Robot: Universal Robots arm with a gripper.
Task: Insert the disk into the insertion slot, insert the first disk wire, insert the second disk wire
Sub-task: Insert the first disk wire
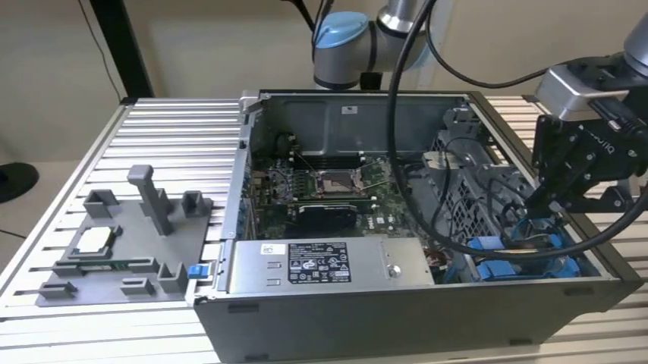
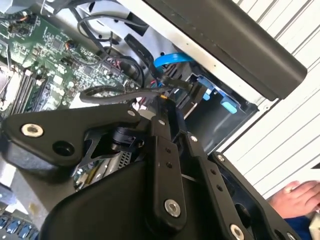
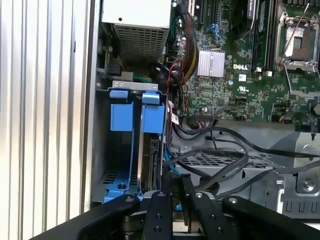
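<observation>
At the exterior view's left stands a grey fixture (image 1: 111, 243); at its right the gripper (image 1: 533, 206) hangs over the insertion slot (image 1: 496, 267). The first wrist view shows the disk (image 3: 150, 160) edge-on in that slot. The second wrist view shows the fingers (image 2: 167, 145) drawn together, seemingly pinching a black wire (image 2: 107, 91), and a person's hand (image 2: 295, 199) outside the case. We fear a skewed plug snagging among the loose cables.

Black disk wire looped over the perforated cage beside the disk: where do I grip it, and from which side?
Likely the stiff plug end of the black disk wire, beside the disk; the slack loop would flex. Come from above, through the open side of the case: the disk stands on edge in the insertion slot, metal walls flanking it. The gripper hangs there.
</observation>
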